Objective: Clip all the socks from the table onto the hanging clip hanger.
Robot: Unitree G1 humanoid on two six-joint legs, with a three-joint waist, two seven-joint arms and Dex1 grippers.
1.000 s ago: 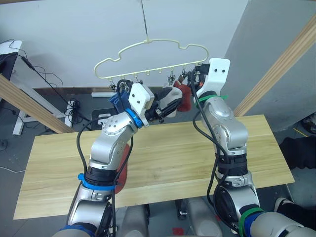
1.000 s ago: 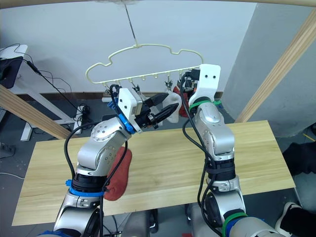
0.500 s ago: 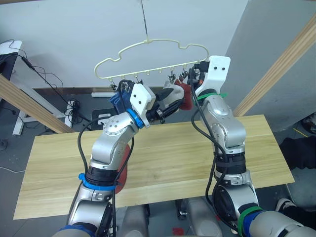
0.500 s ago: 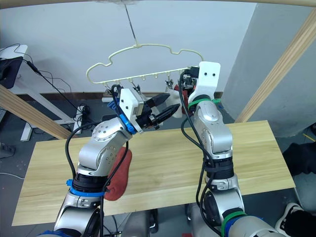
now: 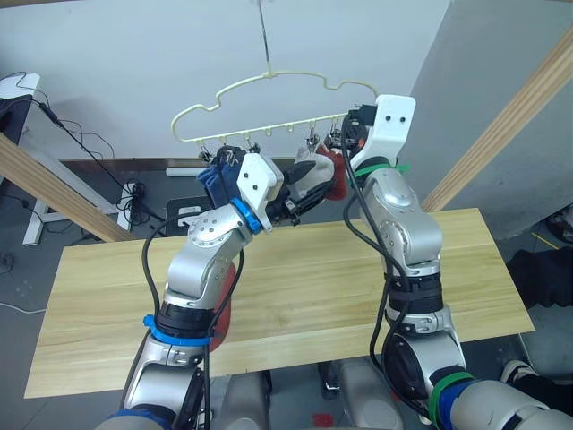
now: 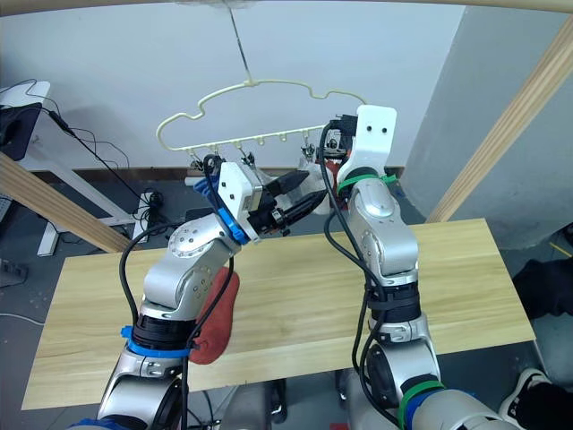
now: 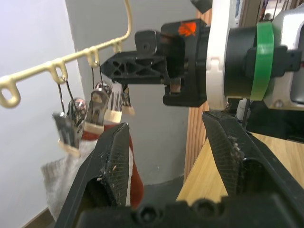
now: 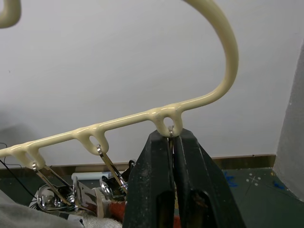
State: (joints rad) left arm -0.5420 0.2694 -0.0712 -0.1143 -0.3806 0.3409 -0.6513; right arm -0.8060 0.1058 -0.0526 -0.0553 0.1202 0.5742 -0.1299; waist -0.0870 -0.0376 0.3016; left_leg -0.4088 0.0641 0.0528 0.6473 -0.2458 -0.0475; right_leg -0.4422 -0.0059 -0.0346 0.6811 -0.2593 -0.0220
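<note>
Two grippers up at the clip hanger (image 5: pixel 269 98), which hangs by its hook above the far edge of the table (image 5: pixel 295 287). Right gripper (image 8: pixel 172 142) pressed closed, fingers together around the wire of the clip at the last loop on the hanger's right end; right wrist view shows the clip wire between the fingertips just under the loop. Left gripper (image 7: pixel 166 142) part open, holding nothing, fingers pointing toward the right end of the hanger, just below the clip row and close to the right gripper. Rust-red sock (image 5: pixel 335 179) hangs from a clip near the right end, with a light grey sock (image 5: pixel 310 168) beside it, both right by the left gripper's fingertips. Blue sock (image 5: pixel 213 179) hangs from clips further left, mostly hidden behind the left wrist. One more rust-red sock (image 6: pixel 215 315) lies on the table near its front edge, partly covered by the left arm.
</note>
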